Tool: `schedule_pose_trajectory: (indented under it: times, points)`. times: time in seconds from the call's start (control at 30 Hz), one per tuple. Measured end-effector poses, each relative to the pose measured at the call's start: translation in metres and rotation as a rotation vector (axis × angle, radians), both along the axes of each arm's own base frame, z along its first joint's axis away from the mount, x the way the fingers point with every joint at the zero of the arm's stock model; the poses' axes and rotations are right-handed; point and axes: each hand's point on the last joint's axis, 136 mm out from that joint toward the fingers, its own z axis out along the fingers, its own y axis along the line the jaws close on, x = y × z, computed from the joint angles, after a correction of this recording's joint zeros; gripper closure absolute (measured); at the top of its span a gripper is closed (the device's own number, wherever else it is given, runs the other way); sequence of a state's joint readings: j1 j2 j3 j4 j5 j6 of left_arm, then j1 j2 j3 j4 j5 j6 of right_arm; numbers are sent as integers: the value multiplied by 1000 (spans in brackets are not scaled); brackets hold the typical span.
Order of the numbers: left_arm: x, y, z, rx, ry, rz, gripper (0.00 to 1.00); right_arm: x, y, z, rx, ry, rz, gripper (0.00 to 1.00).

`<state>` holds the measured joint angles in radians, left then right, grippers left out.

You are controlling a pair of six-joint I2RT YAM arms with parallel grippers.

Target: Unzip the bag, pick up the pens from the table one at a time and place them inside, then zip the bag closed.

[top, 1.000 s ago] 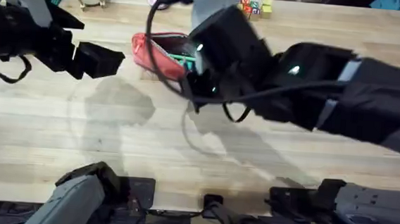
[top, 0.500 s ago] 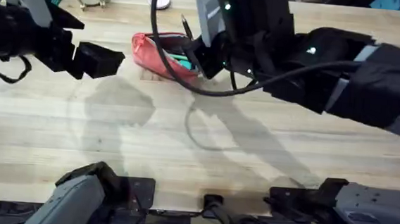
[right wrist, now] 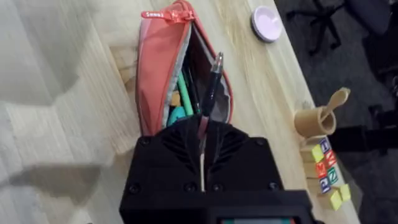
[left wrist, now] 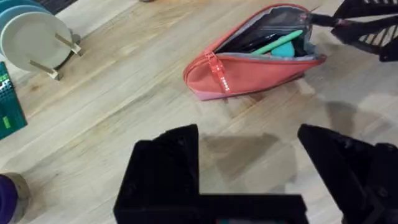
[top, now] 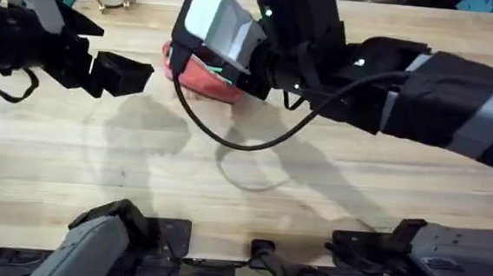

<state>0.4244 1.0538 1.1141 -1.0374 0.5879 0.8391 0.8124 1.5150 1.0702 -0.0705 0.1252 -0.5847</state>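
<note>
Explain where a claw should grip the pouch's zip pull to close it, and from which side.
Pinch the red pull tab, which hangs over the pouch's narrow, closed end. Come from the open left claw's side: the tab lies flat facing it, and the mouth gapes toward the far end.

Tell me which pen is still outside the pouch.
The black pen: the right claw holds it over the pouch's opening, while the green pen lies down inside.
</note>
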Motion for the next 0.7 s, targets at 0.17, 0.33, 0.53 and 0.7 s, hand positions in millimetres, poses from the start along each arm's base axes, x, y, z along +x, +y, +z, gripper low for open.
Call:
schedule_pose_trajectory:
  times: [0.17, 0.33, 0.53, 0.7]
  points:
    - [0, 0, 0, 0, 0, 0, 8, 1, 5, -2, -22, -27, 40, 970]
    - [0, 0, 0, 0, 0, 0, 8, 4, 9, -11, -41, -33, 56, 970]
    - [0, 0, 0, 0, 0, 0, 7, 13, 20, -14, -19, -62, 69, 970]
    - [0, 0, 0, 0, 0, 0, 7, 21, 30, -30, -15, -71, 75, 970]
